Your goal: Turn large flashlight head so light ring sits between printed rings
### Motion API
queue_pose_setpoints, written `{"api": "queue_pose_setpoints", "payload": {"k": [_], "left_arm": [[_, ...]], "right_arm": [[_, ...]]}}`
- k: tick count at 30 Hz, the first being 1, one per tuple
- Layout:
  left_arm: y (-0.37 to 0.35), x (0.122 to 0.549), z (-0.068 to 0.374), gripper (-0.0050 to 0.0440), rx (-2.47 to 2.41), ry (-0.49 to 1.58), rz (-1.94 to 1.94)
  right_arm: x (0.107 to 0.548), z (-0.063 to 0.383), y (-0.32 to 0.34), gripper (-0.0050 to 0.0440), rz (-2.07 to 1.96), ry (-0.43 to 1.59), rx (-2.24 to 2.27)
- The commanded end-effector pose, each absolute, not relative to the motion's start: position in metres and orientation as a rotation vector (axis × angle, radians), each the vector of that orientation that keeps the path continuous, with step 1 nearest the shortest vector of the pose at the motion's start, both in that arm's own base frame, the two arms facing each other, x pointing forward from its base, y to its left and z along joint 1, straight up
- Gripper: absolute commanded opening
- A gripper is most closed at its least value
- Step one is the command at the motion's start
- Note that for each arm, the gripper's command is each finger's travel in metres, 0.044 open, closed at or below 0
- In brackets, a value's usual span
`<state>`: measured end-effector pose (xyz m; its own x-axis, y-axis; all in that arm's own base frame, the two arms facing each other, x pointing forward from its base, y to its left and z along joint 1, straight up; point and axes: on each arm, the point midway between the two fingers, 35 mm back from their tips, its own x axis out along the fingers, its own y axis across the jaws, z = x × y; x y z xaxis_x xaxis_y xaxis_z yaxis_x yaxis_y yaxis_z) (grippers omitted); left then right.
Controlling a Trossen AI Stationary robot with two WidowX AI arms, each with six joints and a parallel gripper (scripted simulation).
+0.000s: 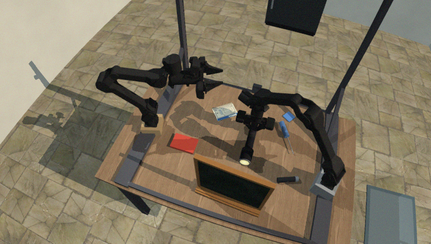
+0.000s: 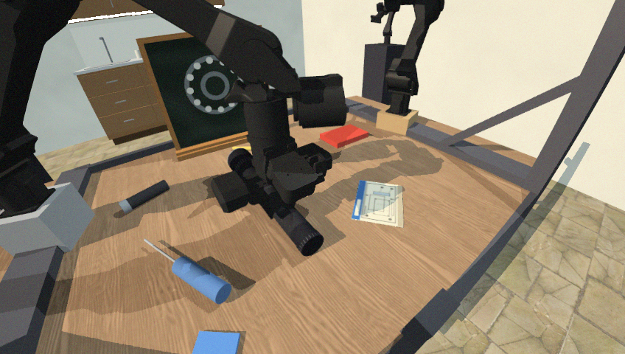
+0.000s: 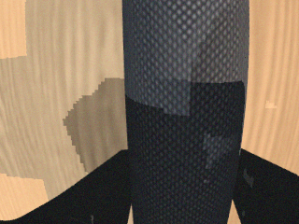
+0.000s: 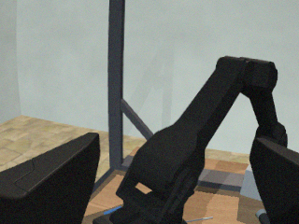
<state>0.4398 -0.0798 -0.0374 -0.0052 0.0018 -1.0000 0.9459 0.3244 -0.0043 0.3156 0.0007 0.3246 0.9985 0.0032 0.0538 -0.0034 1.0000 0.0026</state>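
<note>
The large black flashlight (image 1: pixel 250 136) (image 2: pixel 306 240) points its lit head (image 1: pixel 245 154) at the standing board (image 1: pixel 234 185) (image 2: pixel 165 114). The light dots (image 2: pixel 189 91) lie over the outer printed ring (image 2: pixel 191 73), outside the inner ring (image 2: pixel 203 85); the arm hides their right part. My left gripper (image 1: pixel 254 126) (image 2: pixel 269 197) (image 3: pixel 180 159) is shut on the flashlight's knurled barrel, one finger against each side. The arm hides part of the barrel in the exterior view. My right gripper (image 1: pixel 222 76) is open and empty, high over the table's back left in the top view.
A small flashlight (image 1: pixel 285 179) (image 2: pixel 147 195), a blue screwdriver (image 1: pixel 284 129) (image 2: pixel 201 280) and a blue block (image 1: pixel 288 116) (image 2: pixel 217 341) lie on the left arm's side. A printed card (image 1: pixel 223 111) (image 2: pixel 379 203) and a red block (image 1: pixel 184 143) (image 2: pixel 344 136) lie on the other side.
</note>
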Motion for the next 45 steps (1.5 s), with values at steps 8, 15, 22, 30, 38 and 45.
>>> {"api": "queue_pose_setpoints", "payload": {"k": [8,15,22,30,38,45], "left_arm": [[-0.081,0.444,-0.027,0.0130,0.966,1.330,-0.953],[-0.081,0.444,-0.025,0.0130,0.967,1.327,-0.952],[-0.081,0.445,-0.024,0.0130,0.967,1.325,-0.952],[-0.081,0.445,-0.024,0.0130,0.966,1.325,-0.952],[-0.081,0.445,-0.024,0.0130,0.966,1.325,-0.952],[-0.081,0.445,-0.024,0.0130,0.966,1.325,-0.952]], "right_arm": [[0.314,0.333,0.000,0.0309,-0.001,-0.074,0.003],[0.314,0.333,0.000,0.0440,-0.001,-0.074,0.003],[0.314,0.333,0.000,0.0440,-0.001,-0.074,0.003],[0.323,0.330,-0.003,0.0440,-0.012,-0.039,-0.044],[0.355,0.309,-0.019,0.0440,-0.037,0.116,-0.256],[0.386,0.278,-0.040,0.0440,-0.022,0.302,-0.473]]}}
